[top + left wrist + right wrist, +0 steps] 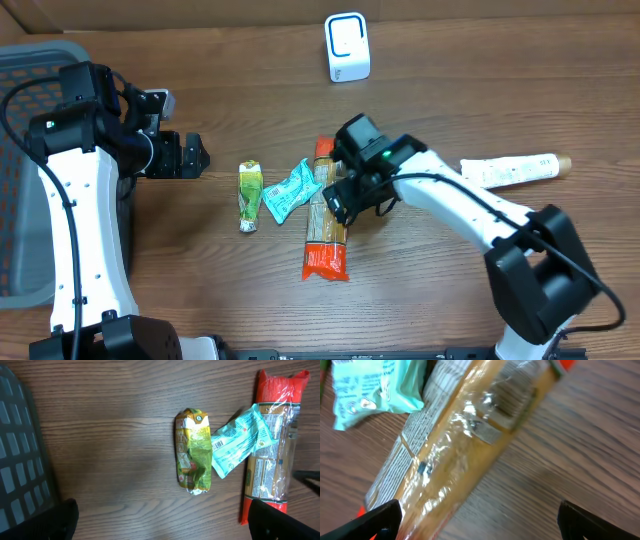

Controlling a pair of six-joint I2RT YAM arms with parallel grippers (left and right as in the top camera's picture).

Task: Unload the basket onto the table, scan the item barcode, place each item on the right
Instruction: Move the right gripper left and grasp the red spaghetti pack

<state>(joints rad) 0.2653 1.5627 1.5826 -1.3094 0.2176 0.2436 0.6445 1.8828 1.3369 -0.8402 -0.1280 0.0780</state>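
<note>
A: Right gripper (482, 522)?
B: Jaws spread wide, clamped on nothing. Hangs low over the long clear cellophane pasta packet with orange-red ends (465, 455), slantwise between the black fingers (377, 520). Touching it or not: cannot tell.
A: And the packet itself?
B: Flat on the brown wooden table (450, 90), near the middle, printed side up. Striped patch on the wrap, too blurred to read.
A: Left gripper (192, 155)?
B: Spread wide as well, empty. Hovers left of the packets, apart from them, near the grey plastic mesh basket (25, 120).
A: Next to the pasta?
B: Crumpled teal foil sachet (288, 190), overlapping the pasta packet's left edge. Just left of that, a crinkled green-and-yellow pouch (250, 195), touching the sachet's corner.
A: Farther out?
B: Small white boxy scanner with a blue-outlined face (347, 47), upright near the far edge, well apart from the packet. White squeeze tube (510, 170) lying on its side to the right, beside the right arm.
</note>
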